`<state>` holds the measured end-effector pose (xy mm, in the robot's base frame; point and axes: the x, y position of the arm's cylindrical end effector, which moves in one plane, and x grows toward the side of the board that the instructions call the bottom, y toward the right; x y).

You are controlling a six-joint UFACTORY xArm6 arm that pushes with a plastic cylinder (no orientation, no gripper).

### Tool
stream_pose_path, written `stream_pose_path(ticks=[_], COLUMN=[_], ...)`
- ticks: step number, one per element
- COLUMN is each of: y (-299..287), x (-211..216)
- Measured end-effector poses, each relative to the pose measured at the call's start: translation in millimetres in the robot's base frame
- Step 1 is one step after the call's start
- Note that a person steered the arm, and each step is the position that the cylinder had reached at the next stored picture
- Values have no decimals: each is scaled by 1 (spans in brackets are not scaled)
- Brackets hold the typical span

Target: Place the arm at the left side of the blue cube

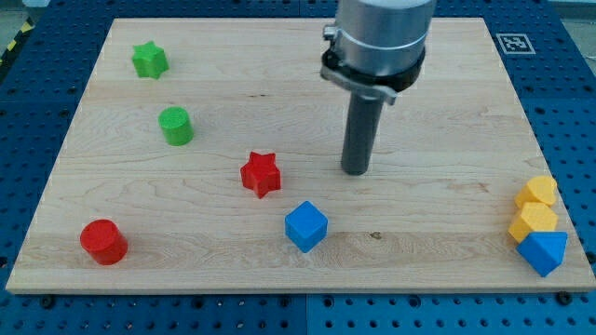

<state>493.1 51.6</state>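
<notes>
The blue cube (305, 226) sits on the wooden board (447, 84) near the view's bottom centre. My tip (355, 171) touches the board above and to the right of the cube, apart from it. A red star (261, 174) lies to the upper left of the blue cube, left of my tip.
A green star (149, 60) and a green cylinder (175, 126) lie at the upper left. A red cylinder (102, 242) is at the lower left. Two yellow blocks (537, 192) (532, 222) and a blue wedge-like block (542, 251) cluster at the lower right edge.
</notes>
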Motion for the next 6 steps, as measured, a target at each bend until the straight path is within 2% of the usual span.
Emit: stream_pose_path(ticks=[1, 3, 4, 5, 6], y=[-21, -68, -112, -124, -88], x=[22, 28, 33, 66, 69])
